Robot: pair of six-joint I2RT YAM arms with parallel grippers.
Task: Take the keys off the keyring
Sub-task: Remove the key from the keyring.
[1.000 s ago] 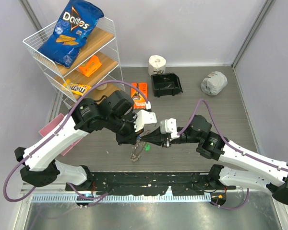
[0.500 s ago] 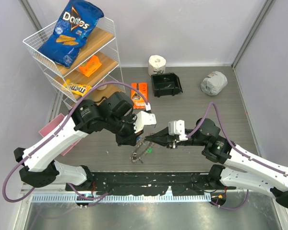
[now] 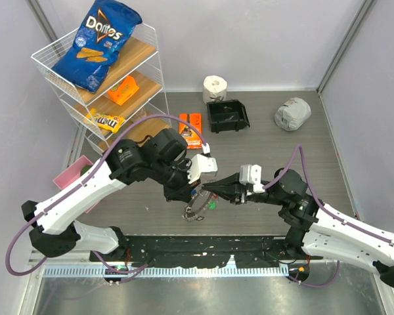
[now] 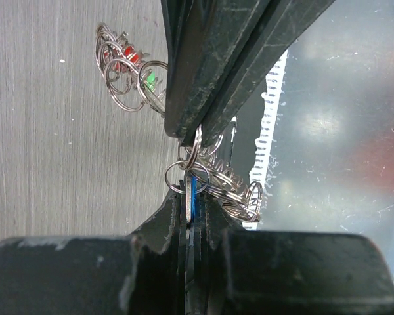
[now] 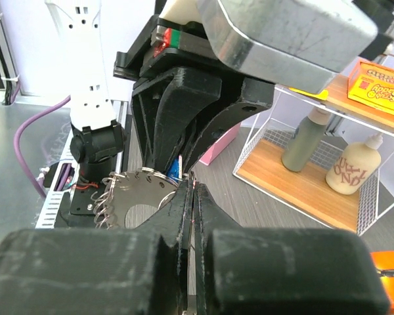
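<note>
The keyring [image 3: 196, 209] hangs well above the table between my two grippers, fringed with small silver rings. In the left wrist view, the left gripper [image 4: 192, 205] is shut on a blue-headed key [image 4: 192, 194]. The right gripper's dark fingers [image 4: 203, 98] come in from the side and pinch a small ring of the keyring [image 4: 196, 141]. A red key head [image 4: 127, 55] and a green one [image 4: 148, 80] dangle further out. In the right wrist view, the right gripper [image 5: 193, 188] is shut on thin metal beside the keyring's plate [image 5: 132, 194]. In the top view the left gripper [image 3: 183, 191] and right gripper [image 3: 207, 189] meet tip to tip.
A wire shelf [image 3: 59, 82] with a Doritos bag [image 3: 97, 42] and snack packs stands at the back left. A black bin [image 3: 227, 116], paper roll [image 3: 215, 86], grey bundle [image 3: 292, 113] and orange packet [image 3: 190, 130] lie behind. A pink object [image 3: 71, 172] lies at the left.
Both grippers and the keyring between them have shifted a little to the right. The right arm's elbow has drawn back to the right. Both grips have held.
</note>
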